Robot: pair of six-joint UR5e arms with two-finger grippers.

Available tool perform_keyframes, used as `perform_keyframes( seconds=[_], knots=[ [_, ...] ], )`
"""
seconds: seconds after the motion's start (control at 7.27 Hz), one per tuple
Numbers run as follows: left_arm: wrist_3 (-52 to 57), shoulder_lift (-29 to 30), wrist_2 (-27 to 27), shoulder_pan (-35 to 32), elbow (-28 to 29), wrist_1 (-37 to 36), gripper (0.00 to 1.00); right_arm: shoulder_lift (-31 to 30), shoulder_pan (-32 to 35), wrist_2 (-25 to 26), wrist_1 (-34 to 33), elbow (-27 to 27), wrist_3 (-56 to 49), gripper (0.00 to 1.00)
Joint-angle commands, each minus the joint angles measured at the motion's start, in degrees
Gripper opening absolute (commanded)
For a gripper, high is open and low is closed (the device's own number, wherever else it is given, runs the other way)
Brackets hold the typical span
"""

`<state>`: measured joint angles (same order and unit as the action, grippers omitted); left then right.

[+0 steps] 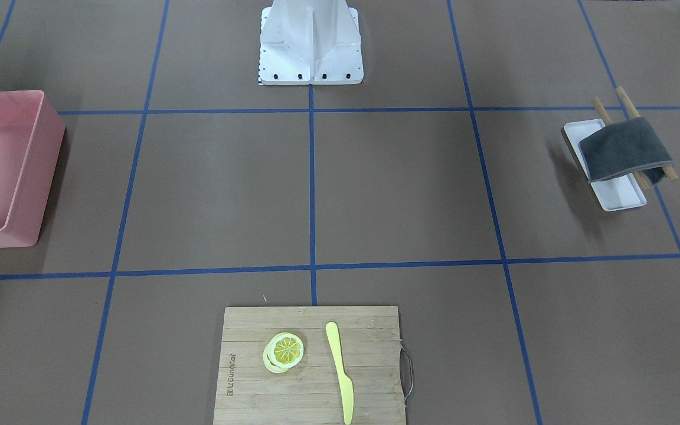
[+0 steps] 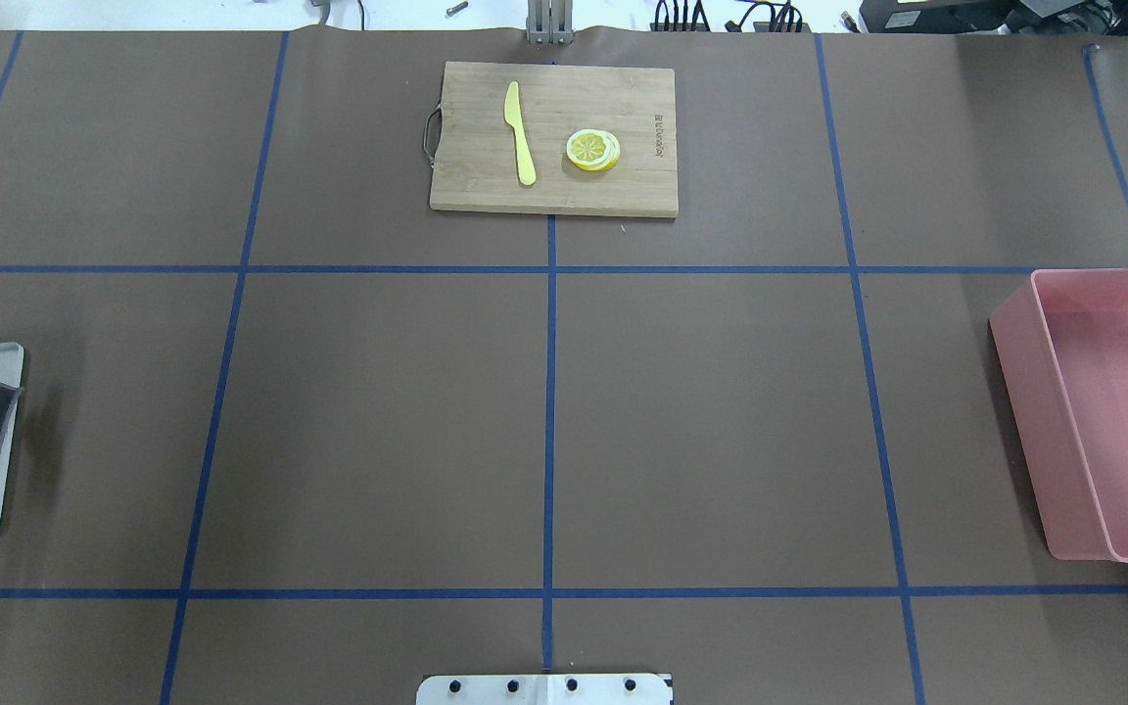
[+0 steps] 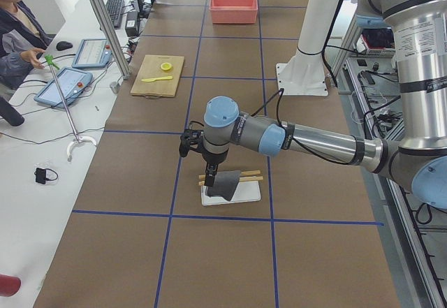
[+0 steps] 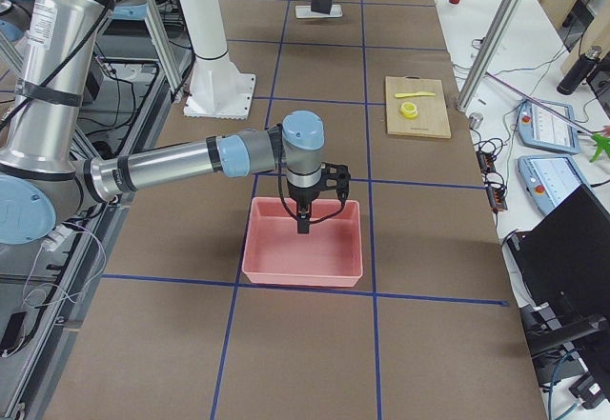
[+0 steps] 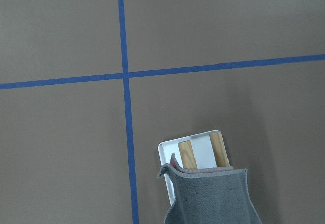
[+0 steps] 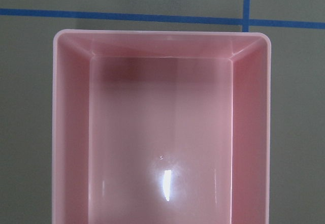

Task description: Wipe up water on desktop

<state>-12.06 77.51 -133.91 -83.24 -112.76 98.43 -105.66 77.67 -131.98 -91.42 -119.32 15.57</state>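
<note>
Cloth (image 1: 623, 147) draped over sticks (image 1: 628, 102) on white tray (image 1: 620, 198), pink bin (image 1: 45, 177) well apart.

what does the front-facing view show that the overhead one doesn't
Only the front-facing view shows the two wooden sticks under the dark grey cloth, and the whole white rectangular tray; the overhead view crops both tray and cloth at its left edge. Only the overhead view shows black cables beyond the table's far edge. Both show the brown desktop with blue tape grid, bamboo cutting board, yellow plastic knife, lemon slices, pink plastic bin and white robot base.
</note>
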Motion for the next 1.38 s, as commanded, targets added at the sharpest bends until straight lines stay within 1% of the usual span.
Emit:
perform_keyframes(
  seconds=[0.0,0.14,0.28,0.55,0.69,0.83,0.96,1.24],
  knots=[
    [0.02,-0.6,-0.47,0.09,0.34,1.49,0.98,-0.07,0.02,-0.73,0.02,-0.03,-0.01,1.0],
    [-0.07,-0.78,-0.99,0.36,0.09,1.5,0.98,0.02,0.02,-0.74,0.02,0.23,-0.01,1.0],
    [-0.07,-1.47,-3.78,0.45,0.34,1.59,0.98,0.11,-0.07,-0.82,0.1,0.06,0.08,1.0],
    [0.02,-1.48,-3.72,0.8,0.7,1.67,0.98,0.11,-0.07,-1.61,0.46,0.06,-0.01,1.0],
    [-4.16,-0.7,-3.64,3.23,0.61,2.02,0.98,0.02,-0.07,-2.05,0.46,0.14,0.08,1.0],
    [-11.42,-0.6,-2.94,7.7,1.48,6.73,0.96,0.11,-0.07,-2.84,0.54,0.58,0.08,1.0],
    [-14.63,-0.6,0.98,10.79,2.01,10.51,0.96,0.11,-0.07,-3.11,0.54,1.45,0.16,1.0],
    [-14.31,-1.3,1.73,11.34,5.16,10.99,0.97,0.63,-0.24,-3.02,0.72,1.9,-0.01,1.0]
  ],
)
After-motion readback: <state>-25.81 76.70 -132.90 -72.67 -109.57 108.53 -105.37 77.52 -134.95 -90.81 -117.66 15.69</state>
